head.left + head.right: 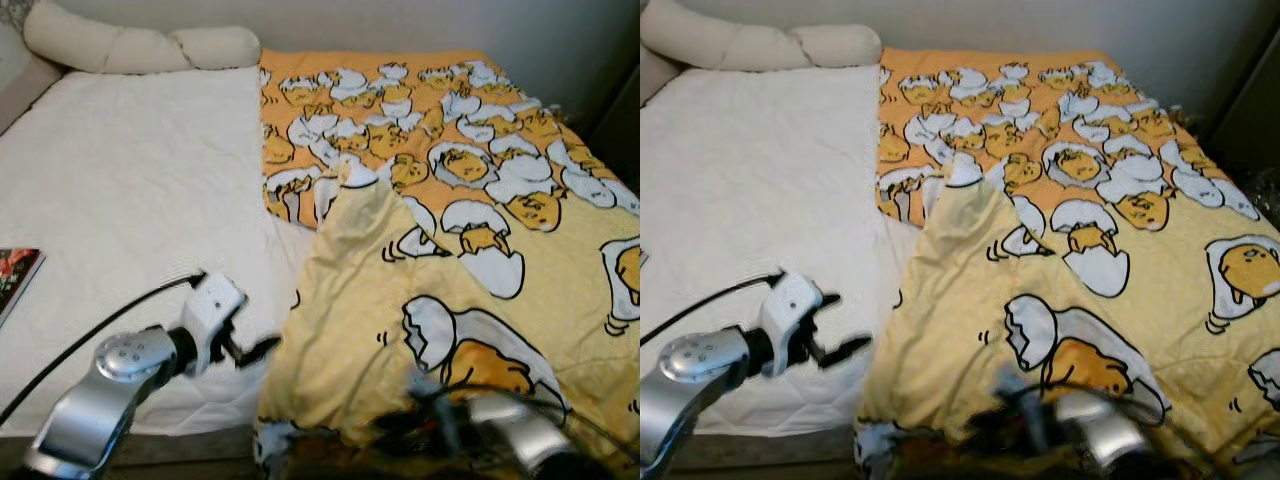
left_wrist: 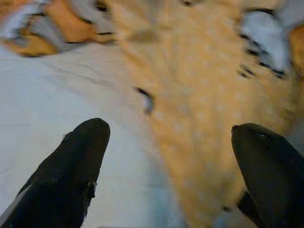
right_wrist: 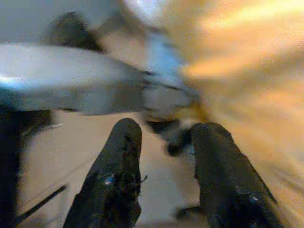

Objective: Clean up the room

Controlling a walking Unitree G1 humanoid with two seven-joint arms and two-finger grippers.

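Left wrist view: left hand [image 2: 166, 156] wide open, empty

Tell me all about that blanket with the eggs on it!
The blanket is soft yellow-orange cloth printed with cartoon yolks in cracked white eggshells. It covers the right side of the bed, over the white mattress cover. Its near edge is bunched up, print showing. The left pincer hovers open at that edge.

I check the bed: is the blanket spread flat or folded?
Partly folded: the blanket's near part is bunched up, print showing.
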